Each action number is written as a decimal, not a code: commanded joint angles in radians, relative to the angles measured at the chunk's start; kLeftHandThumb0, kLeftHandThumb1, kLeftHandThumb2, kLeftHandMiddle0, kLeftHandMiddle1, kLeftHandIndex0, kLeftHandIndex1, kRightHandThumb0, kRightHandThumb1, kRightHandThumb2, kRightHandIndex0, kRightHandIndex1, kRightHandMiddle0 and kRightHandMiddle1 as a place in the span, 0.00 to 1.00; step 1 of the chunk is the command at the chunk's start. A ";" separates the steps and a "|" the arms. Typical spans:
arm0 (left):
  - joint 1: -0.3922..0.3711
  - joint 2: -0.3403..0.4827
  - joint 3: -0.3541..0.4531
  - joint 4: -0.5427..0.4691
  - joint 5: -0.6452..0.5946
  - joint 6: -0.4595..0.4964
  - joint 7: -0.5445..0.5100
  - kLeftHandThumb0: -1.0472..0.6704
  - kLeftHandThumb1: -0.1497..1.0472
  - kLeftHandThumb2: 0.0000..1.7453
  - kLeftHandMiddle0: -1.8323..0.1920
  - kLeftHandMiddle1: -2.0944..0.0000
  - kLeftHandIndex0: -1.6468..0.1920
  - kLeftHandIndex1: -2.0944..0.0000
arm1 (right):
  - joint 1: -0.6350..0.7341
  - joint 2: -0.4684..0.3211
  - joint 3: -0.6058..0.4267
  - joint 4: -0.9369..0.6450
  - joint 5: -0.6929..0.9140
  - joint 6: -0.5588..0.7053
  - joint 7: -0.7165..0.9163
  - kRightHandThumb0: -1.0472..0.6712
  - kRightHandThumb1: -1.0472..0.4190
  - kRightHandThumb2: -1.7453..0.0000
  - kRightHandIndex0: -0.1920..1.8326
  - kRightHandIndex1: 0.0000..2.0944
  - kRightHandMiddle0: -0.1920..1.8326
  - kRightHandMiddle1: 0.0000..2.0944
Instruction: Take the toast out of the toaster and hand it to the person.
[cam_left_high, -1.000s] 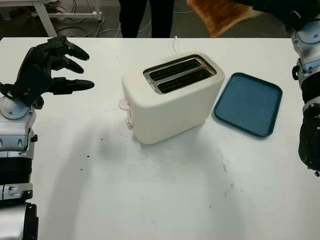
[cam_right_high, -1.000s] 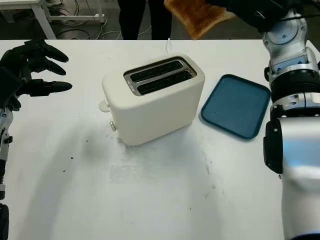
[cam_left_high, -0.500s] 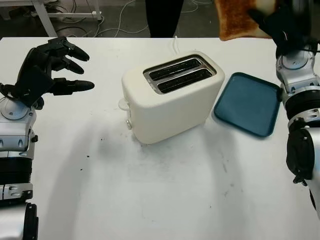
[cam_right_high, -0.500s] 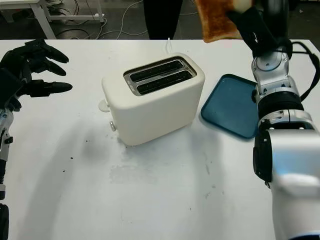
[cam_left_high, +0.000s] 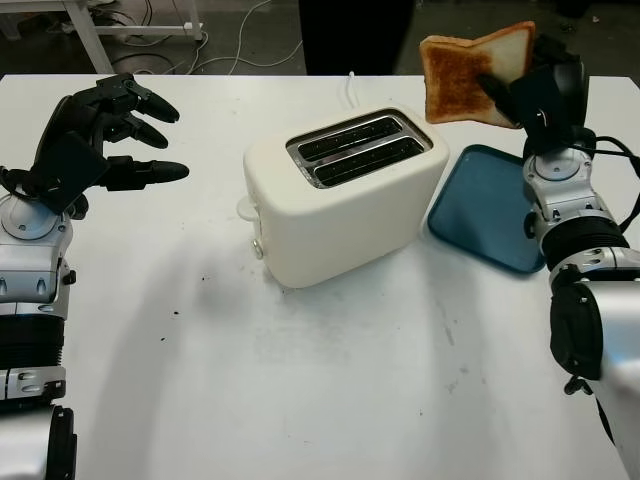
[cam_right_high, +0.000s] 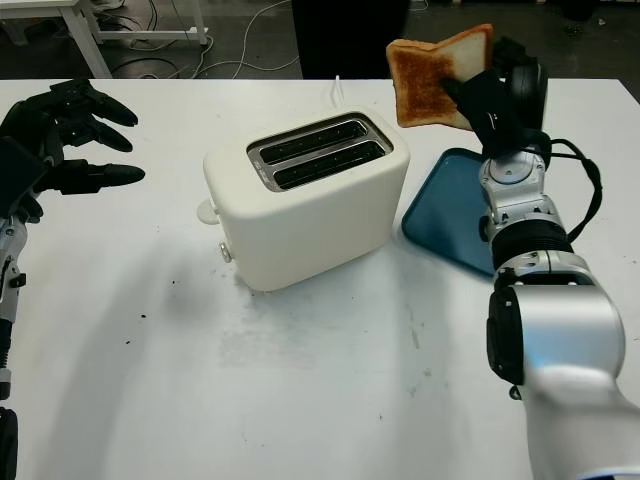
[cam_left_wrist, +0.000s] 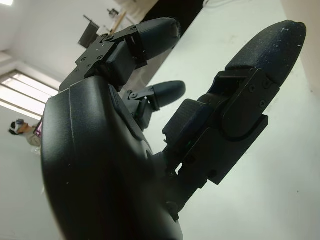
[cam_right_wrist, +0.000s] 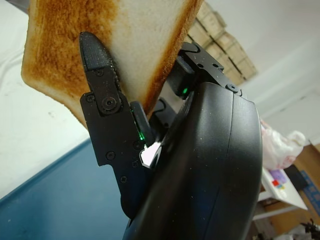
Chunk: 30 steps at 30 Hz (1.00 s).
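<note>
**Toast up and out, handover pending**

Toast (cam_left_high: 476, 74) is high at the far right in our head view, pinched in our right hand (cam_left_high: 535, 95) above the far edge of the blue tray (cam_left_high: 497, 212). Both slots of the toaster (cam_left_high: 345, 193) sit empty at mid-table. Our left hand (cam_left_high: 95, 135) hovers open over the table's left side, holding nothing. A person (cam_left_high: 355, 35) in dark clothing stands beyond the far edge.

From the right wrist we see a finger (cam_right_wrist: 102, 100) pressed across the browned face, the slice (cam_right_wrist: 107, 47) tilted and gripped near one edge only.

From the left wrist, our fingers (cam_left_wrist: 260, 75) are extended above bare white table (cam_left_wrist: 280, 190).

The risk, as we judge it: such a shallow grip on one edge could let the slice swing or slip during the reach, or tear the crumb if we squeeze harder.
</note>
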 joint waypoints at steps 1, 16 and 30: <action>0.003 -0.004 -0.003 0.005 -0.001 -0.012 -0.004 0.00 0.58 0.00 0.66 0.38 0.59 0.47 | 0.018 0.009 0.004 -0.002 -0.004 -0.001 -0.030 0.49 0.09 0.93 0.57 0.83 0.47 0.83; -0.001 -0.005 -0.003 0.008 -0.005 -0.009 -0.008 0.00 0.58 0.00 0.66 0.38 0.59 0.47 | 0.010 0.019 0.021 -0.004 -0.012 0.024 -0.060 0.51 0.09 0.92 0.56 0.83 0.47 0.83; 0.003 -0.003 -0.004 0.001 0.001 -0.006 -0.001 0.00 0.58 0.00 0.66 0.38 0.59 0.46 | 0.015 0.018 0.025 -0.009 -0.010 0.005 -0.054 0.52 0.09 0.92 0.57 0.83 0.48 0.83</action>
